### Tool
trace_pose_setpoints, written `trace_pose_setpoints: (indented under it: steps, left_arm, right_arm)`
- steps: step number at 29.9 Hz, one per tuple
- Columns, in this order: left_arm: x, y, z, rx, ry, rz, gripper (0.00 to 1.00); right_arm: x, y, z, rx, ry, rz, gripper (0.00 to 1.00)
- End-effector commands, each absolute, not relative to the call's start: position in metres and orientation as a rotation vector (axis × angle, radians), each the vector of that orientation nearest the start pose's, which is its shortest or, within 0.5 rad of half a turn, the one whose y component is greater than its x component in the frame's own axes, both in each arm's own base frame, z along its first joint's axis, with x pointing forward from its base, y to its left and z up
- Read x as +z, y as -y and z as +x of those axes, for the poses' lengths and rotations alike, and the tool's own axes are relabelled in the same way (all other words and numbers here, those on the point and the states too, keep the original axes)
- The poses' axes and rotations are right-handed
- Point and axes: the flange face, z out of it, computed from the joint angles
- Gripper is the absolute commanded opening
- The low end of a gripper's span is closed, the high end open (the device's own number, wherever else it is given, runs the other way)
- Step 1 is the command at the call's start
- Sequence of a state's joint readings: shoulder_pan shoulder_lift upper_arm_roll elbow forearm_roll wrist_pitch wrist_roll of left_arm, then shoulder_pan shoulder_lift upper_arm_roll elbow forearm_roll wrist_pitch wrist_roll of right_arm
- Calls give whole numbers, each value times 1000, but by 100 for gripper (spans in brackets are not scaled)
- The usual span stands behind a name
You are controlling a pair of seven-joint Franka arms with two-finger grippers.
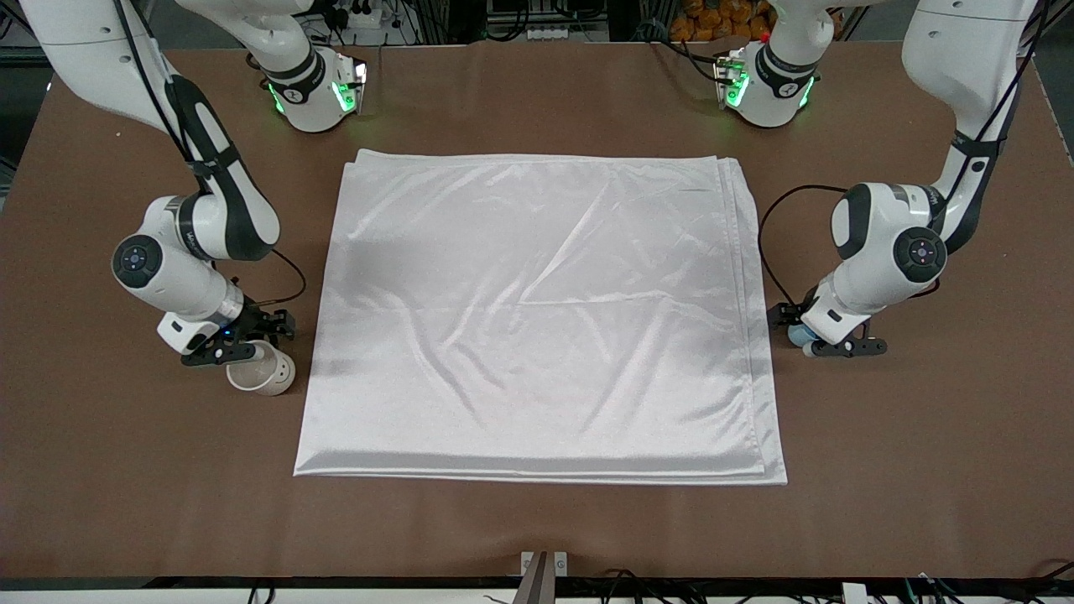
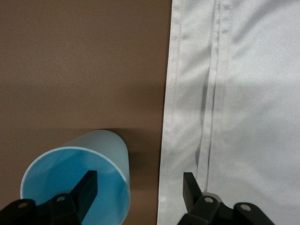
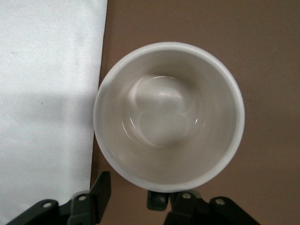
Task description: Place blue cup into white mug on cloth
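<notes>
Fingers (image 2: pixel 86 187) of the left gripper (image 1: pixel 841 344) stand spread, one inside the blue cup (image 2: pixel 77 180) and the other outside it over the cloth (image 2: pixel 243 93) edge; nothing is pinched yet. You could tip the cup if they close off-centre, since only its thin wall would be caught. The cup stands on bare table just beside the cloth, at the left arm's end.

The right gripper (image 3: pixel 129 199) is also spread, low beside the mug (image 3: pixel 168 115), which sits on the table just short of the cloth's edge at the right arm's end. Watch that rim: a finger could clip it and shove the mug, or drag and rumple the slippery cloth.
</notes>
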State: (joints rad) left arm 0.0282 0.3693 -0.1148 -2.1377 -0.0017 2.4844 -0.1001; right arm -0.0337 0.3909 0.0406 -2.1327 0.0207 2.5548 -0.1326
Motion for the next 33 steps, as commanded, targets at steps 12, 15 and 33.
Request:
trace_pose_setpoints:
  steps: [12,15,33]
  left_arm:
    - [223,49,565,29,16,-3171,20]
    - [224,48,566,29,17,-3170,3]
    - [243,48,569,-7,21,-3167,0]
  right_arm:
    - [260,-9,600,-118,208,-3099,0]
    - [276,-18,607,-116,226,-3094,0]
    - [357,-174,623,-39,-15,-3015,0]
